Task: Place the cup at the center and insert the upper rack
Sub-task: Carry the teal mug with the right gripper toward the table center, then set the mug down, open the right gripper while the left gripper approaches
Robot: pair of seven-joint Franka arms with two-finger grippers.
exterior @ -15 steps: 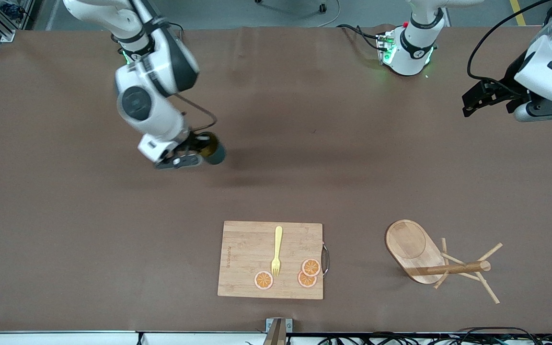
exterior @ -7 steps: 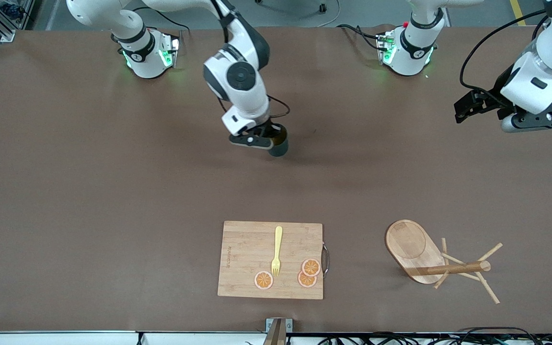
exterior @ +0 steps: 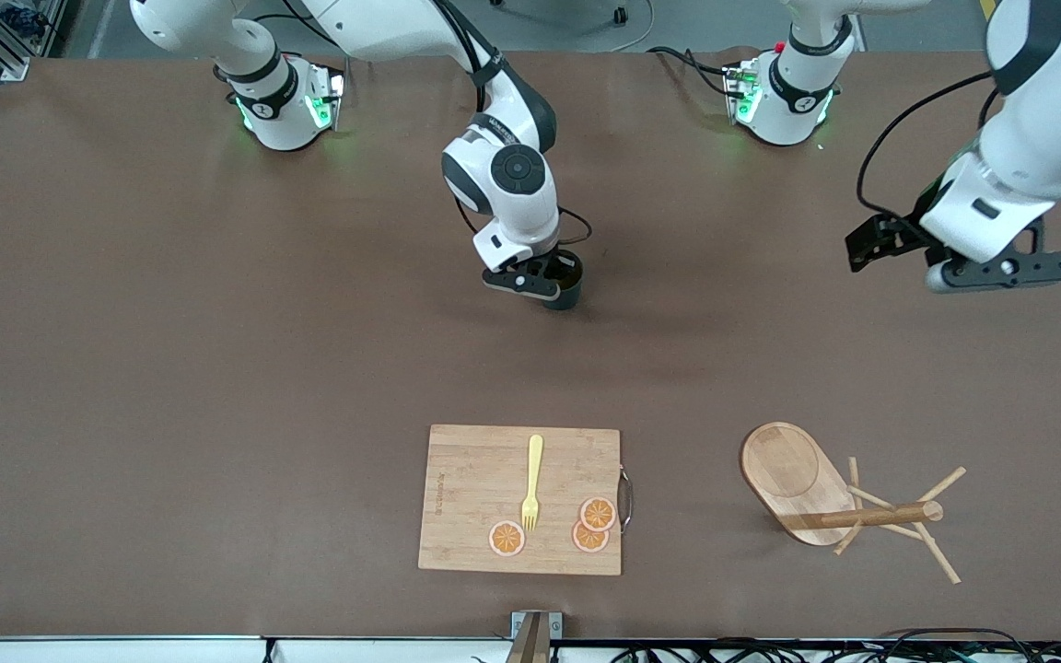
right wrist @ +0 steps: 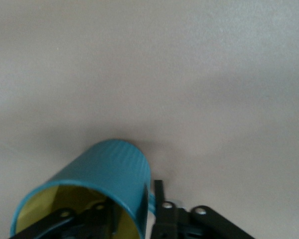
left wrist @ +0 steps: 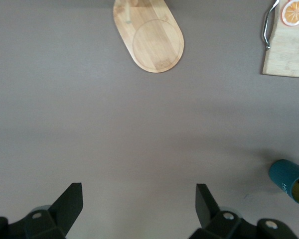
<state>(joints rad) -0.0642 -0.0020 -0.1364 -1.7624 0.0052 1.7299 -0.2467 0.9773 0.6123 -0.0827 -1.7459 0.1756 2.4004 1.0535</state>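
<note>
The right end effector [exterior: 556, 279] is over the middle of the tabletop [exterior: 171, 368], releasing the cup [exterior: 567, 287] with one finger inside the yellow interior and one outside the ribbed wall, as the right wrist view shows [right wrist: 97, 189]. The cup looks rigid, fairly light and probably breakable, so a grip on the rim wall suits it, and it should be set down gently. Nearer the front camera lies a cutting board [exterior: 475, 516] with a fork [exterior: 531, 481] and orange slices [exterior: 598, 514]. Toward the left arm's end, the upper rack [exterior: 816, 493] stands upright on its base; it seems stiff and light, with thin pegs that could snap, so the central post is the safer hold. The left end effector [exterior: 1000, 267], fingers apart, hovers over bare tabletop.
</note>
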